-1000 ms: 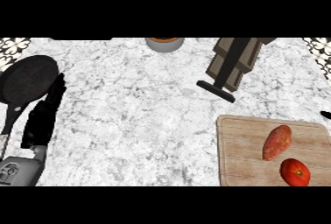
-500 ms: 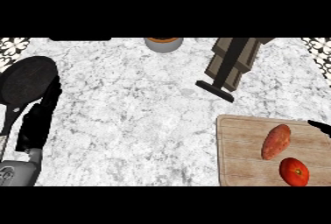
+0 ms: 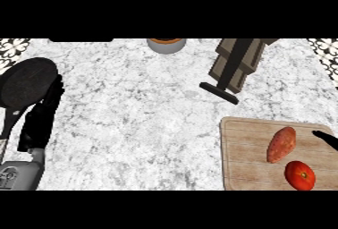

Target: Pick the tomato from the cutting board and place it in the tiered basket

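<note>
A red tomato (image 3: 300, 175) lies at the near right corner of the wooden cutting board (image 3: 246, 152). A reddish sweet potato (image 3: 282, 144) lies just beyond it on the same board. Only a black tip of my right hand (image 3: 326, 138) shows, coming in at the right edge over the board, a little beyond and right of the tomato and apart from it. A tall brown and black tiered stand (image 3: 234, 67) stands at the back, beyond the board. My left hand (image 3: 40, 118) rests open at the far left, fingers straight, beside a pan.
A black frying pan (image 3: 26, 82) lies at the left edge, its handle running toward me. A grey bowl with orange contents (image 3: 165, 44) stands at the back centre. Marble counter (image 3: 145, 134) stretches between the left hand and the board.
The tip of my right hand has slid nearer and slightly further in over the board's right side. My left hand has barely shifted. Tomato and sweet potato have not moved.
</note>
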Motion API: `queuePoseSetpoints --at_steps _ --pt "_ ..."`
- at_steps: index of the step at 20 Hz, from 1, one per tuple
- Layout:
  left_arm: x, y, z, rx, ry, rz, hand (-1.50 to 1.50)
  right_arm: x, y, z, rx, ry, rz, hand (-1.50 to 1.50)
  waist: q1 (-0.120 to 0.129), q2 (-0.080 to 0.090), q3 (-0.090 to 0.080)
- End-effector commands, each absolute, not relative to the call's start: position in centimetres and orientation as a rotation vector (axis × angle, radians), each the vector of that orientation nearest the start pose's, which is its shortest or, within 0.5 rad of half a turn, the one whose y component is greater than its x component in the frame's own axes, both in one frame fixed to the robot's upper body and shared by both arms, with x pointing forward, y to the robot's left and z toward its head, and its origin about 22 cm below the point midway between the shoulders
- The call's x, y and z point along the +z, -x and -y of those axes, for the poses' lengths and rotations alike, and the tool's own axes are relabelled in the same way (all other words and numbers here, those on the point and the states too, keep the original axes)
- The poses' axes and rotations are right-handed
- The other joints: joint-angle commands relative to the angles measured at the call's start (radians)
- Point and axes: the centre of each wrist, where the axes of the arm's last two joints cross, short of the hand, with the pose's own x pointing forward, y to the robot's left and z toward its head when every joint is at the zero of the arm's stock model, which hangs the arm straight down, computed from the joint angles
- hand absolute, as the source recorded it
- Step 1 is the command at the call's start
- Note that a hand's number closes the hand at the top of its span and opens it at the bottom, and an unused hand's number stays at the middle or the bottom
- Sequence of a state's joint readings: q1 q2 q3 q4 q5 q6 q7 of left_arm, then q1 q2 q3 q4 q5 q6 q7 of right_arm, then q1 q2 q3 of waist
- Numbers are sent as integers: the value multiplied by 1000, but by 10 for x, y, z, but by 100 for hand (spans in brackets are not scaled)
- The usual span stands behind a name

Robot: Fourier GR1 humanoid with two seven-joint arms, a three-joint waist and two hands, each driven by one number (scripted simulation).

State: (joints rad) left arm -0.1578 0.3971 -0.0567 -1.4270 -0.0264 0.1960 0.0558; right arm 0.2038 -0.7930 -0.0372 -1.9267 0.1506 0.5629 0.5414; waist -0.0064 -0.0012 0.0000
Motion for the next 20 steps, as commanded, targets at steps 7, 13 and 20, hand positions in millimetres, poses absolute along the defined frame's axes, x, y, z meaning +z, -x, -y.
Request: queuePoseSetpoints --at_steps 7,13,20 --pt "29 -270 -306 -235 -454 1526 0 100 -201 344 1014 559 758 -150 7 1 0" --pt "25 -285 -294 -227 -430 1529 0 100 -192 350 1022 561 730 -150 1 1 0" --pt "30 -277 -280 -213 -429 1550 0 77 -194 338 1026 544 720 -150 4 1 0"
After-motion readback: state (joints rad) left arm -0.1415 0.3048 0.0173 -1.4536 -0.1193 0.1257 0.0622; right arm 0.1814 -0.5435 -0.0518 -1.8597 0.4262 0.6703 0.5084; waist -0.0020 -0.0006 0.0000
